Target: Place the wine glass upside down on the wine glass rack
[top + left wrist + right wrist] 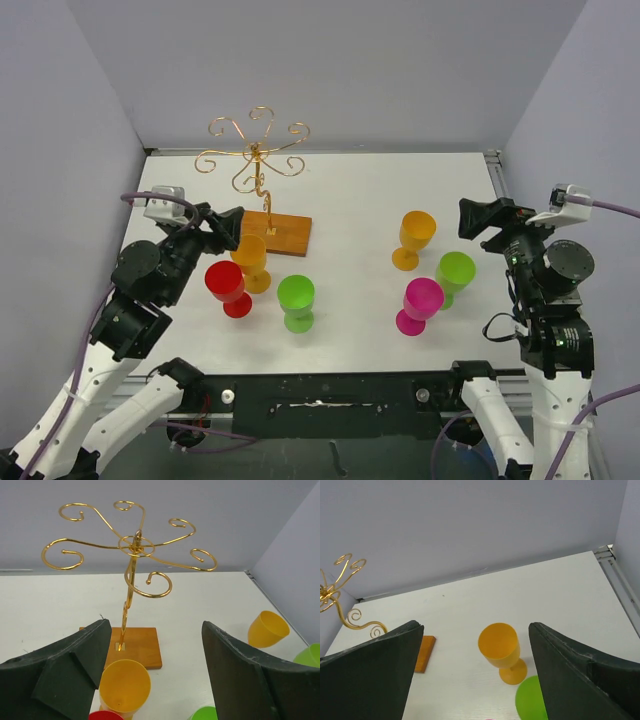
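At the back left of the table (350, 200), the wine glass rack (258, 165) stands on its wooden base; just before it a yellow wine glass (250, 260) stands upright beside a red glass (227, 287). The left gripper (230, 228) hangs near the yellow glass, fingers wide apart, holding nothing; the right gripper (478, 218) likewise gapes.

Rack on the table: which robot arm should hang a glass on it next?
Probably right, though the left gripper, open, hovers right by a yellow glass, and the rack stands just behind it. The right gripper, open too, is across the table from the rack, but has a yellow glass in view between its fingers.
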Robot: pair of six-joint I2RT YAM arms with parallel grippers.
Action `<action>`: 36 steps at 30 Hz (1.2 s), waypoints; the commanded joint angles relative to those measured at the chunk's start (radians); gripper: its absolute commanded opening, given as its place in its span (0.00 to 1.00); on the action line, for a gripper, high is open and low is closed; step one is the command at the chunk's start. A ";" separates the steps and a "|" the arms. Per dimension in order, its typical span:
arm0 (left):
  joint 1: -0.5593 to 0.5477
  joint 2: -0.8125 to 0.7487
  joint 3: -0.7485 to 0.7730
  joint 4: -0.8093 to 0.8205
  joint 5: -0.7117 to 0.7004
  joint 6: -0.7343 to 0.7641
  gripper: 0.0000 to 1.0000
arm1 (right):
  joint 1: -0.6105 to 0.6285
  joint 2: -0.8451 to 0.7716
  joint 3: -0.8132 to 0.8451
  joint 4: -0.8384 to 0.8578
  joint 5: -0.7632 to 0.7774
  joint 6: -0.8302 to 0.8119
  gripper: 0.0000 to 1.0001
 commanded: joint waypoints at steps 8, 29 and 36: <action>-0.007 0.004 0.008 0.048 0.160 -0.038 0.76 | -0.058 0.035 -0.013 0.062 -0.218 0.104 0.99; -0.010 0.019 -0.025 0.157 0.298 -0.055 0.76 | 0.222 0.505 0.097 -0.184 0.130 -0.038 0.52; -0.011 0.004 -0.053 0.165 0.306 -0.047 0.76 | 0.287 0.681 0.126 -0.155 0.163 -0.044 0.47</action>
